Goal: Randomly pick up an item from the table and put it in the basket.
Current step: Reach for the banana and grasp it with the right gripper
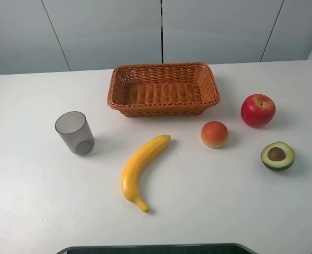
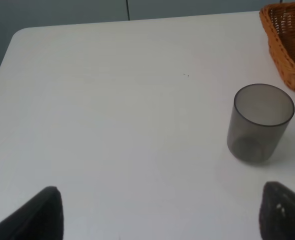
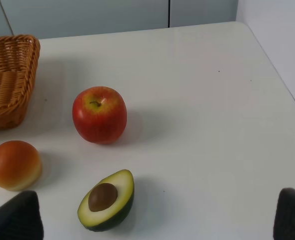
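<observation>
The long yellow banana (image 1: pixel 140 169) lies on the white table (image 1: pixel 39 201) in front of the orange-brown wicker basket (image 1: pixel 163 88), which is empty. The banana's stem tip points to the table's front edge. The banana shows in neither wrist view. A corner of the basket shows in the left wrist view (image 2: pixel 287 40) and in the right wrist view (image 3: pixel 7 75). My left gripper (image 2: pixel 160 220) is open and empty, low over the table near the grey cup. My right gripper (image 3: pixel 157 220) is open and empty, near the avocado half. Neither gripper shows in the high view.
A grey translucent cup (image 1: pixel 74 133) (image 2: pixel 260 122) stands left of the banana. A round orange-pink fruit (image 1: pixel 214 134) (image 3: pixel 13 165), a red apple (image 1: pixel 258 110) (image 3: pixel 99 114) and an avocado half (image 1: pixel 277 156) (image 3: pixel 107 200) lie to the right.
</observation>
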Controlling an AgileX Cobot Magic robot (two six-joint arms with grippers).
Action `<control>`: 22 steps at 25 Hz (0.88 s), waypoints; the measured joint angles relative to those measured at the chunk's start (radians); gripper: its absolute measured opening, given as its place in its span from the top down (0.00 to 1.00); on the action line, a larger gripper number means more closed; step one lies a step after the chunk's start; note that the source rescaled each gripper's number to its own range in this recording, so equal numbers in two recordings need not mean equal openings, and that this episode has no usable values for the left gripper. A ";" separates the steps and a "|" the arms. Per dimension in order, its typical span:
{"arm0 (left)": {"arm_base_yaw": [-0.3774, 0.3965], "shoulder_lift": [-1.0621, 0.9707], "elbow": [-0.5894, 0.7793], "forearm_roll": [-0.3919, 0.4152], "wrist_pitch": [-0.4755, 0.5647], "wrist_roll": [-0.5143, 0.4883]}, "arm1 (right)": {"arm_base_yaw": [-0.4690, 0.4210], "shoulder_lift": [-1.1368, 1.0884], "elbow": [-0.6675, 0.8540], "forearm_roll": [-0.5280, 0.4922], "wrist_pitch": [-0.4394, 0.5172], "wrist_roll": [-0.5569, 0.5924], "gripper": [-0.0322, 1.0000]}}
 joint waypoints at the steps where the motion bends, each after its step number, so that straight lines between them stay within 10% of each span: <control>1: 0.000 0.000 0.000 0.000 0.000 0.000 | 0.000 0.000 0.000 0.000 0.000 0.000 0.00; 22: 0.000 0.000 0.000 0.000 0.000 0.000 | 0.000 0.000 0.000 0.000 0.000 0.000 0.00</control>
